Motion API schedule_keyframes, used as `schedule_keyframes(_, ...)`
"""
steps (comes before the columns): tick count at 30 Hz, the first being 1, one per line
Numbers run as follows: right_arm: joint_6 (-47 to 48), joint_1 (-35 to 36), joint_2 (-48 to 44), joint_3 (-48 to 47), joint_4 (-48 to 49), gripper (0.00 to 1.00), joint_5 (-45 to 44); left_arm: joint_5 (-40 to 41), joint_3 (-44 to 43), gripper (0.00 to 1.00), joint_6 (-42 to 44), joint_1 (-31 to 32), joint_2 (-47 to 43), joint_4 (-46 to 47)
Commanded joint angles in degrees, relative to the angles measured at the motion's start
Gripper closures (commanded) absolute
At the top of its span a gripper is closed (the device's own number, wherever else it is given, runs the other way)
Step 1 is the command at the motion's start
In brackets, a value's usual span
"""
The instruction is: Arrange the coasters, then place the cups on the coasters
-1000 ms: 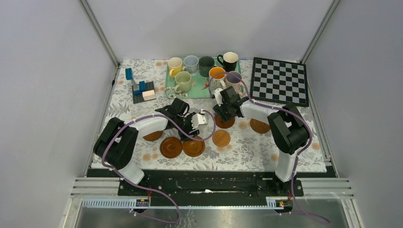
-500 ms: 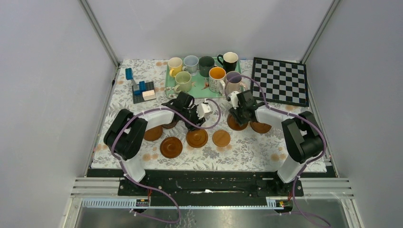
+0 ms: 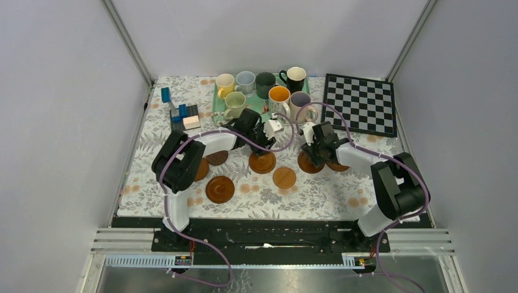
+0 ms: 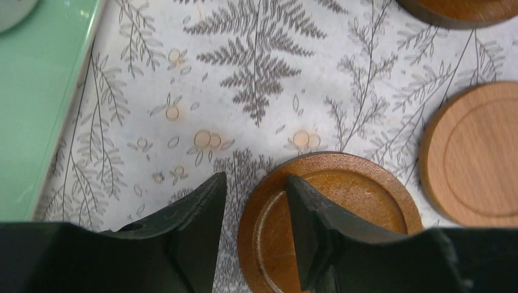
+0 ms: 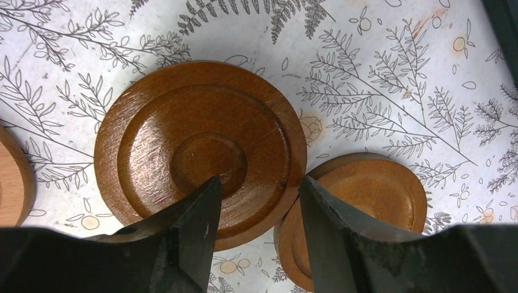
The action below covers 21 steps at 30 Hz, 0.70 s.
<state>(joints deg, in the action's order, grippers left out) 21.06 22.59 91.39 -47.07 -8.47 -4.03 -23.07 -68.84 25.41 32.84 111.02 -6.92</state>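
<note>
Both arms are stretched over the middle of the leaf-print cloth, just short of the green tray. Left gripper: fingers part-way open, astride the rim of an orange-brown coaster, one tip over the cloth, the other over the coaster's floor. Slack shows either side of the rim, so I cannot tell whether it pinches. Right gripper: about half open, one finger on the face of a dark coaster, the other just outside its edge, beside a lighter coaster that touches or tucks under it. I cannot tell whether it has a real grip. Other coasters lie on the cloth nearer the arms, unevenly spaced. The cups all stand on the tray, none on a coaster. Risks, as I judge them: a loose hold on a thin rim lets the disc slip out or tip on edge. The left coaster sits near a pale coaster and could knock it. The right outer finger could shove the lighter coaster or leave the pair overlapped, and a cup set there would sit tilted. The wrists are close together and close to the front cups, so a brush against a handle could topple one.
</note>
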Motion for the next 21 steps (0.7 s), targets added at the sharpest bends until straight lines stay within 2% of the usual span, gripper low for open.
schedule_keyframes(1, 1.2, -1.9, 0.2, 2.9, -6.8, 0.43, -2.2, 0.5, -4.4, 0.54, -1.9, 2.2, 2.3, 3.8)
schedule_keyframes(10, 1.9, -6.3, 2.9, -0.9, -6.7, 0.43, -2.6, 0.3, -8.6, 0.53, -9.2, 4.9, 6.5, 7.8)
schedule_keyframes(21, 3.6, -9.3, 1.7, -1.8, -7.3, 0.43, 0.1, -0.7, -13.7, 0.52, -17.9, 7.7, 10.3, 11.0)
